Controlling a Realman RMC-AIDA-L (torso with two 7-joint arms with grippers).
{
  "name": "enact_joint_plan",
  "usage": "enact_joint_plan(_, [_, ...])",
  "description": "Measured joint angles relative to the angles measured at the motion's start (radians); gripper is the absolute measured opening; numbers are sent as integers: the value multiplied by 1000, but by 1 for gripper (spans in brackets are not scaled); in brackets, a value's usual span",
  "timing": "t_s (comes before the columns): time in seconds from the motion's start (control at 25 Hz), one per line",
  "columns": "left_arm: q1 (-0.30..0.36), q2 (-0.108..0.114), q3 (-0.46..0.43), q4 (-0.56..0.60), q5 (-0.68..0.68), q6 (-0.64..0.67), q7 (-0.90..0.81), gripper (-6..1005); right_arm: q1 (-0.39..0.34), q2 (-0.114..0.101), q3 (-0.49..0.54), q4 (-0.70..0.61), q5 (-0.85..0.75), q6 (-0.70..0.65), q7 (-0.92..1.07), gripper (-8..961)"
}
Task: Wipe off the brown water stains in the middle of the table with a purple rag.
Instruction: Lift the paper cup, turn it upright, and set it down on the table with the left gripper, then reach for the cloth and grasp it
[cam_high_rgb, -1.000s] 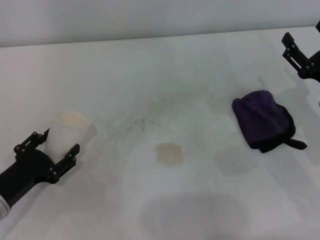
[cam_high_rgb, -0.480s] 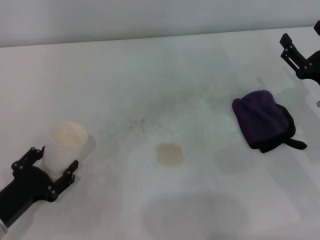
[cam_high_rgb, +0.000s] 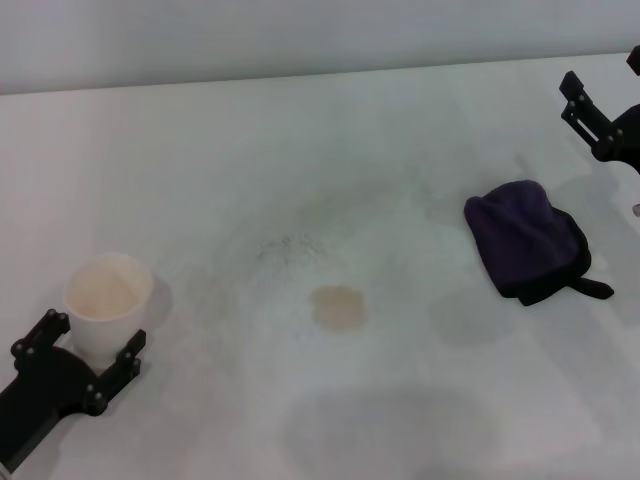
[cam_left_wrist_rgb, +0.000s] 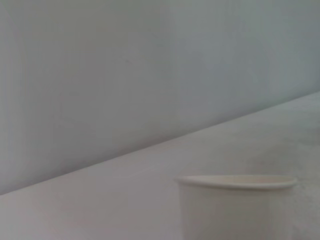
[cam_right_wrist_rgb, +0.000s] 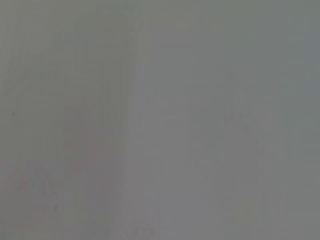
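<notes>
The brown water stain (cam_high_rgb: 338, 306) is a small tan patch in the middle of the white table (cam_high_rgb: 300, 150). The purple rag (cam_high_rgb: 525, 240) lies bundled to its right, its black tail pointing right. My right gripper (cam_high_rgb: 603, 70) is open and empty, beyond the rag at the table's far right edge. My left gripper (cam_high_rgb: 92, 337) is at the near left, shut on a white paper cup (cam_high_rgb: 108, 300) that stands upright. The cup also shows in the left wrist view (cam_left_wrist_rgb: 235, 205). The right wrist view shows only a blank grey surface.
Faint grey smudges and specks (cam_high_rgb: 285, 245) lie just beyond the stain. A pale wall (cam_high_rgb: 300, 35) runs along the table's far edge.
My left gripper has drawn back toward the near left corner, taking the paper cup with it. The rag, the stain and the right gripper have stayed put.
</notes>
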Motion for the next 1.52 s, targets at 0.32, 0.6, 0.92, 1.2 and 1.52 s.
enact_joint_plan(0.32, [-13,2,-1,0,-3,5,-7,775,-3,-1,0,-1,-1,7,-2,861])
enact_joint_plan(0.6, [-3,1,-3,-7,-5,3,-8,890,-2,-1,0,-7,-2,7,-2,861])
enact_joint_plan(0.92, [64,1,-1,-14,-56,87,36,893,6,-1,-10,-10,-2,7,-4,861])
enact_joint_plan(1.2, [108,1,-1,-21,-78,129,64,893,8,0,-19,-11,-2,4,-14,861])
enact_joint_plan(1.52, [173,1,0,-26,-264,147,94,893,13,-3,-27,-11,-5,7,91,861])
